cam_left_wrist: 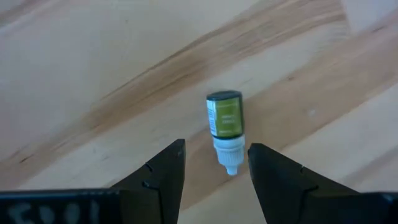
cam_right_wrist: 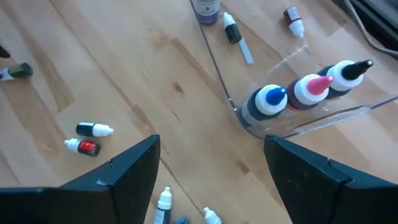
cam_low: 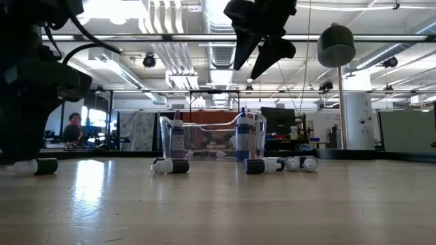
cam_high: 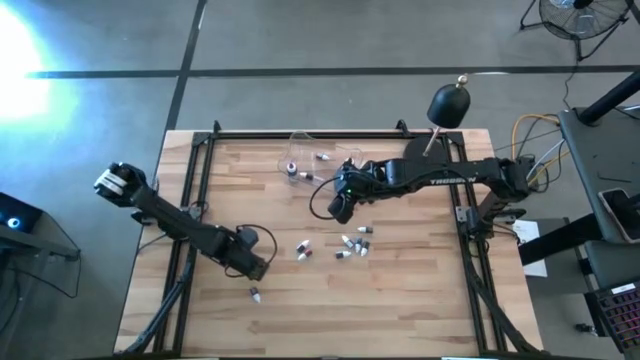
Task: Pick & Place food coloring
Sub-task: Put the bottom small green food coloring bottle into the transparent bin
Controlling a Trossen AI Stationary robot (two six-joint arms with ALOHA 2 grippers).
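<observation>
The left gripper (cam_left_wrist: 214, 171), two dark fingers parted with nothing between them, hangs low over the pale wooden table (cam_high: 400, 300) near its front left part. Just ahead of its fingertips a small green-labelled plastic dropper bottle (cam_left_wrist: 225, 127) lies on its side, alone on the wood; its long axis runs toward the gripper, white nozzle cap pointing into the gap between the fingers and dark base pointing away.

The right gripper (cam_right_wrist: 211, 165) is raised above the table's middle, fingers spread wide and empty, beside the clear plastic tub (cam_right_wrist: 298, 121). In the tub four larger bottles stand upright, caps up: blue (cam_right_wrist: 271, 98), pink (cam_right_wrist: 313, 86) and black (cam_right_wrist: 349, 70), and one with a purple label. More small bottles (cam_high: 352, 243) lie scattered on their sides at the table's centre, pointing in various directions.
</observation>
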